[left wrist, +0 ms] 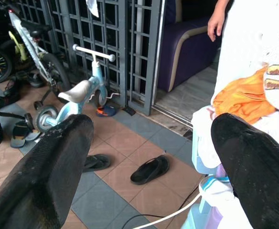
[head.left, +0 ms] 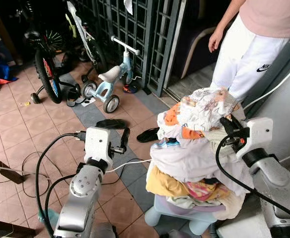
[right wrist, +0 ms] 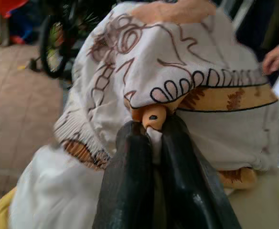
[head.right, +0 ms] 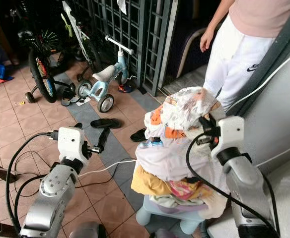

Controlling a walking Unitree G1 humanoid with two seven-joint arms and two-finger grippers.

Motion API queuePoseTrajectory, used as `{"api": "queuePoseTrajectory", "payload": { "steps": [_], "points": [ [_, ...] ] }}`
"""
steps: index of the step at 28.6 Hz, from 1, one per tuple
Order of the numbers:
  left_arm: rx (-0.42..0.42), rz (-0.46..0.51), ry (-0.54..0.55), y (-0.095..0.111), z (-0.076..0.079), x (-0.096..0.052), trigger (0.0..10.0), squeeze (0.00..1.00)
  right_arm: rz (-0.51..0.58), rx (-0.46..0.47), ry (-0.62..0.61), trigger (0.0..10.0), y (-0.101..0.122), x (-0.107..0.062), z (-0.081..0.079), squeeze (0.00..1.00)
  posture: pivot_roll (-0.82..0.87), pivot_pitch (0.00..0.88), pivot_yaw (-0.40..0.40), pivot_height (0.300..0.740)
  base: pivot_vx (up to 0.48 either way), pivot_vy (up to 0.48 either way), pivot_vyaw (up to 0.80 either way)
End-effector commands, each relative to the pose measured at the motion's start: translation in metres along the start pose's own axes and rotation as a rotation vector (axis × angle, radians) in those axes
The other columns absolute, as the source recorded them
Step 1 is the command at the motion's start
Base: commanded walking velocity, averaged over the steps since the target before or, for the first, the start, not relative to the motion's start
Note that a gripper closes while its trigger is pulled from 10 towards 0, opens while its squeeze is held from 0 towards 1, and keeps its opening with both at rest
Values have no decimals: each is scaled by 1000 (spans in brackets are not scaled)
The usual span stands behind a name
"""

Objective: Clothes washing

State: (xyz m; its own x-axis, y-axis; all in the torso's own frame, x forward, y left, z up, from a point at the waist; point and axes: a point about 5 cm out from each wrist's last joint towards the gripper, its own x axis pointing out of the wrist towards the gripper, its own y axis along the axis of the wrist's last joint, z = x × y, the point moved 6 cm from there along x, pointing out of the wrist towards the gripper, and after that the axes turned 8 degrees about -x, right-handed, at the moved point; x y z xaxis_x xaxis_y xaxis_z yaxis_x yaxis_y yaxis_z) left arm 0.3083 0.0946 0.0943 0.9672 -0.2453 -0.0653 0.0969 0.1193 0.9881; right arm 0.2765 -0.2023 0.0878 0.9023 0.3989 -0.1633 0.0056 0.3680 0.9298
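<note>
A tall pile of clothes [head.left: 194, 153] sits heaped on a pale blue stool [head.left: 184, 213] at the right. On top lies a white garment with brown and orange print [head.left: 204, 106]. My right gripper [head.left: 225, 125] is at the pile's right side, shut on a fold of that printed garment [right wrist: 177, 62]; its black fingertips [right wrist: 134, 143] pinch the orange hem. My left gripper [left wrist: 149, 138] hangs open over the floor tiles to the left of the pile, nothing between its fingers [left wrist: 58, 157]. The clothes low in the pile are partly hidden.
A person in white trousers [head.left: 249, 49] stands just behind the pile by a metal gate [head.left: 135, 29]. A small blue balance bike [head.left: 108, 82], a bicycle [head.left: 45, 69] and black sandals [head.left: 147, 134] lie on the tiled floor. A grey panel [head.left: 284, 114] is at the right.
</note>
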Motion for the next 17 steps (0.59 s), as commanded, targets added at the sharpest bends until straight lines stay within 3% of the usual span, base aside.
{"api": "queuePoseTrajectory", "payload": {
  "steps": [1, 4, 5, 6, 7, 8, 9, 12, 13, 15, 17],
  "points": [
    [4, 4, -10, 1, 1, 3, 10000, 0, -62, -57, 168, 0, -18, -11, -34, 0, -4, 0, -37, 740, 0, 0, 0],
    [7, 3, -15, 0, 2, 3, 10000, 0, -124, -67, 173, 0, -32, -10, -39, 0, -1, 0, -36, 740, 0, 0, 0],
    [9, 3, -14, 1, 2, 3, 10000, 0, -164, -93, 154, 706, -36, -6, -35, 1000, 6, 0, -36, 740, 0, 0, 0],
    [9, 3, -14, 1, 2, 3, 10000, 0, -164, -93, 154, 706, -36, -6, -35, 1000, 6, 0, -36, 740, 0, 0, 0],
    [10, 4, -12, 1, 1, 2, 10000, 0, -197, -112, 154, 10000, -38, -3, -33, 1000, 16, 0, -37, 740, 0, 0, 0],
    [12, 5, -6, 2, -1, 2, 10000, 0, -201, -128, 150, 10000, -32, 3, -30, 1000, 23, 0, -37, 740, 0, 0, 0],
    [18, 4, 1, 2, -5, 0, 10000, 0, -149, -133, 156, 10000, -13, 16, -28, 1000, 25, 0, -36, 740, 0, 0, 0],
    [26, -3, 7, 0, -9, -2, 10000, 0, -41, -192, 166, 10000, 15, 28, -26, 1000, 29, 0, -40, 740, 0, 0, 0],
    [26, -3, 7, 0, -9, -2, 10000, 0, -41, -192, 166, 10000, 15, 28, -26, 1000, 29, 0, -40, 740, 0, 0, 0],
    [27, -7, 11, -1, -10, -4, 10000, 0, 98, -219, 144, 10000, 47, 37, -22, 1000, 32, 0, -43, 740, 0, 0, 0],
    [24, -8, 12, -1, -9, -4, 10000, 0, 140, -182, 152, 10000, 58, 38, -24, 1000, 33, 0, -46, 740, 0, 0, 0]
  ]
}}
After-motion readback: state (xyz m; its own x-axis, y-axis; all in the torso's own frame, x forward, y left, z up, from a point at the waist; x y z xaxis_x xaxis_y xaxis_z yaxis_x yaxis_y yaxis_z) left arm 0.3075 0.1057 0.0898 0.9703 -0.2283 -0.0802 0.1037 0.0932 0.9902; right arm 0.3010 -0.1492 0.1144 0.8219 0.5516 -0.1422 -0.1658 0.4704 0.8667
